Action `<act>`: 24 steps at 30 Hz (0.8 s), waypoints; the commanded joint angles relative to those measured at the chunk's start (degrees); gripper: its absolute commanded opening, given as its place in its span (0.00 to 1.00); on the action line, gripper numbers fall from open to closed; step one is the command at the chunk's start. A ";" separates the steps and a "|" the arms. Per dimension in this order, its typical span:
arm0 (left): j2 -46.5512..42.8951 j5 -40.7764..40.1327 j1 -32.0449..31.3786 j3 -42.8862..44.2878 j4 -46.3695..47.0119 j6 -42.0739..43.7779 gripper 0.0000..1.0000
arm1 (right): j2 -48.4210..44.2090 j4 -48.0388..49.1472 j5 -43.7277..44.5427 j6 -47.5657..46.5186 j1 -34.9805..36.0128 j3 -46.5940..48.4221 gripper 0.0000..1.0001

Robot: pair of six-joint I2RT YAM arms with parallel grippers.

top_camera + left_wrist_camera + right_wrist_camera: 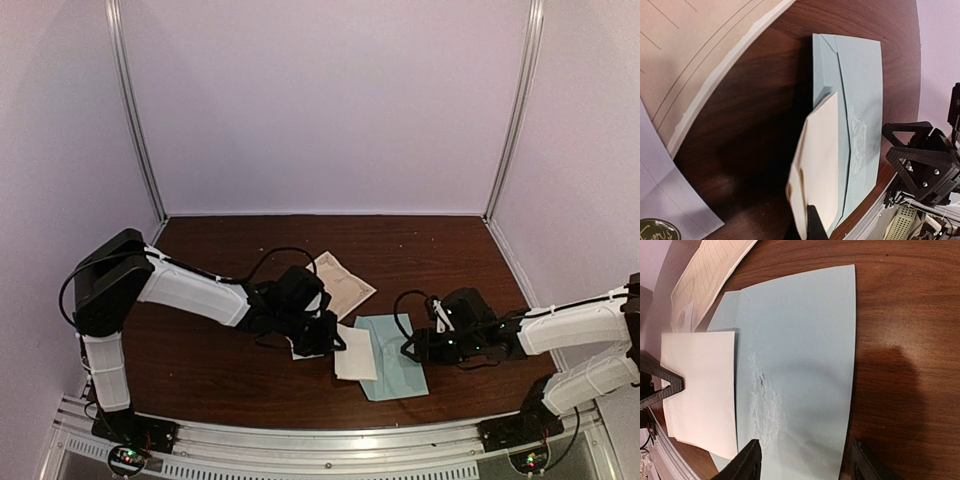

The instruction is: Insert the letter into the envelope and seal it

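The pale teal-blue envelope (395,362) lies flat near the table's front edge, with a roughened patch near its opening (762,400). A folded cream letter (355,352) lies at the envelope's left edge and overlaps it; the wrist views (822,160) (700,385) show the same. My left gripper (328,340) is shut on the letter's near edge, with one dark finger (815,226) showing against the paper. My right gripper (413,345) is open just above the envelope's right part (800,340); its fingers (747,462) straddle the envelope's right edge and hold nothing.
A cream lined sheet (342,282) lies behind the envelope and shows in the left wrist view (690,50). A pale sheet with a round green sticker (657,231) lies under the left arm. The table's front rail (330,440) is close in front of the envelope.
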 commanded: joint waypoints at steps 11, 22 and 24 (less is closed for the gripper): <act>2.83 1.96 0.46 0.65 4.66 0.39 0.00 | 0.83 0.23 -1.00 1.34 0.83 -0.40 0.59; 4.46 2.26 0.33 2.38 4.80 1.21 0.00 | 1.01 2.28 -1.77 1.69 1.23 -0.40 0.59; 4.66 2.27 0.33 2.51 4.76 1.27 0.00 | 1.01 2.54 -1.97 1.91 1.31 -0.35 0.58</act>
